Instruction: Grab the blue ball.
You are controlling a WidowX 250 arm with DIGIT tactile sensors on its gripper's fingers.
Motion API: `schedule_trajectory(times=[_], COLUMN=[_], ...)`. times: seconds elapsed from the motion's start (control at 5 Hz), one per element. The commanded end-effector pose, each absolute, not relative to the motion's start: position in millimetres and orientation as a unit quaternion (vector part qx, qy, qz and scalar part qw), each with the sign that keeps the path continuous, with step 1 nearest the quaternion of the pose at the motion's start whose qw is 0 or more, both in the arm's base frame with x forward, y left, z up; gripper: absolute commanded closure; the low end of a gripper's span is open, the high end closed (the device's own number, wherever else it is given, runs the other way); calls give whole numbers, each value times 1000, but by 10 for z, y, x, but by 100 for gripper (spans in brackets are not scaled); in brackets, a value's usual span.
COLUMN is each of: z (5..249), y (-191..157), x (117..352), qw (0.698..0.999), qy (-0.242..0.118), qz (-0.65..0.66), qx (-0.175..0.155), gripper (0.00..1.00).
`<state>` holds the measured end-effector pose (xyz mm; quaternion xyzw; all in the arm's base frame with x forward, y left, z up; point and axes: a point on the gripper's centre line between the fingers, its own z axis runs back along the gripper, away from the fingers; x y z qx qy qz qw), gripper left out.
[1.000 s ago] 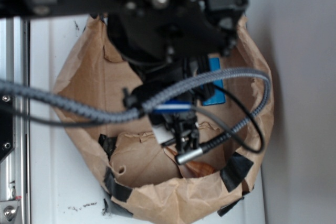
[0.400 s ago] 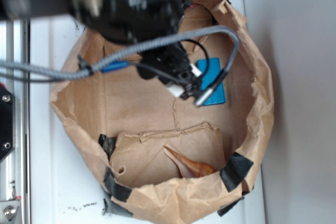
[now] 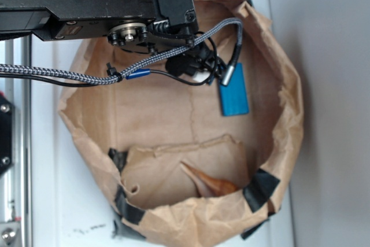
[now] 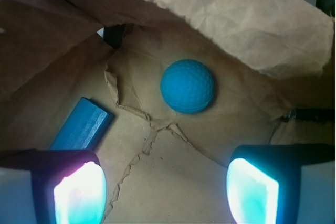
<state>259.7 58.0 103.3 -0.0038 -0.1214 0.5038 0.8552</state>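
Open gripper (image 4: 165, 192) above the blue ball (image 4: 187, 86) near the paper bag's (image 4: 252, 19) back wall.
Jaws apart, empty — ball looks light, round, dimpled; pinch across its widest middle.

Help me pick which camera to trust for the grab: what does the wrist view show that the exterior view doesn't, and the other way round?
Only the wrist view shows the blue ball, resting on the paper floor ahead of the open gripper, untouched. Only the exterior view shows the whole paper bag with its black tape patches, the orange-brown object at its near edge, and the arm covering the spot where the ball would be. Both show the blue block and the creased brown paper.
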Motion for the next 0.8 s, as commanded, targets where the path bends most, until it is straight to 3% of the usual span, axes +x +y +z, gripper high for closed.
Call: schedule_trajectory(times=[0.0, 0.2, 0.4, 0.6], z=[1104, 931, 811, 839], y=[679, 785, 833, 792], x=[2536, 2711, 2843, 2847], qw=[845, 795, 749, 758], qy=[-137, -149, -186, -193], qz=[517, 588, 635, 622], qx=[-8, 2, 27, 32], gripper=[0, 0, 0, 0])
